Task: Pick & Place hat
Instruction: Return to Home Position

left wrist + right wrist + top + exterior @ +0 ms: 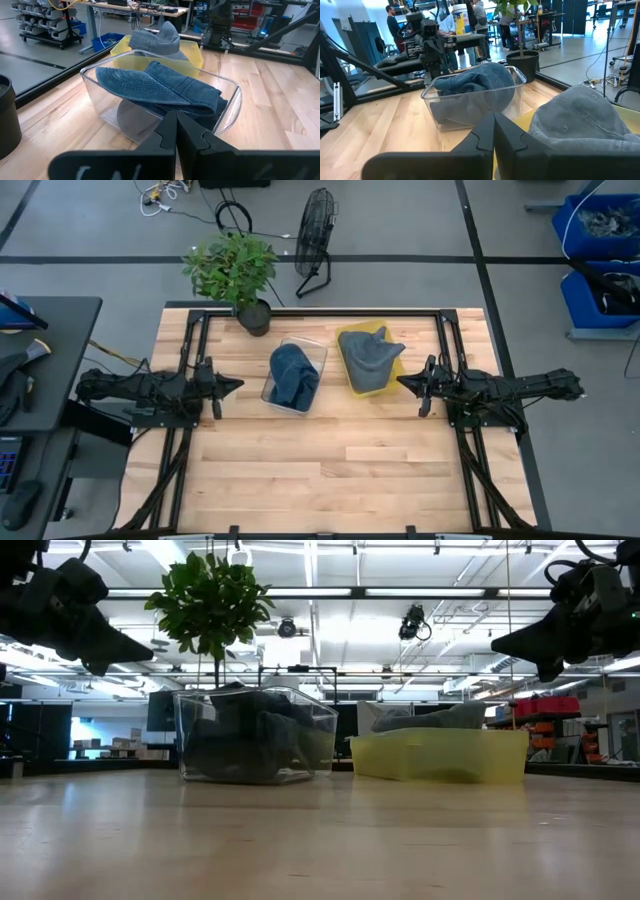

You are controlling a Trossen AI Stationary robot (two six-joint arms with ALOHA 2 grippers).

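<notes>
A blue denim hat (pixel 293 375) lies in a clear plastic bin (pixel 317 353) near the table's middle; it also shows in the left wrist view (pixel 160 90) and right wrist view (pixel 475 85). A grey hat (pixel 372 356) rests in a yellow bin (pixel 347 338), its crown above the rim (pixel 580 117). My left gripper (pixel 238 386) hovers left of the clear bin, shut and empty (pixel 176 131). My right gripper (pixel 401 382) hovers right of the yellow bin, shut and empty (pixel 494 131). In the low view both hang high above the table.
A potted plant (pixel 240 275) stands at the table's far edge, left of the bins. A floor fan (pixel 315 235) is behind the table. The near half of the wooden table (pixel 330 470) is bare. People stand in the room behind (pixel 395 25).
</notes>
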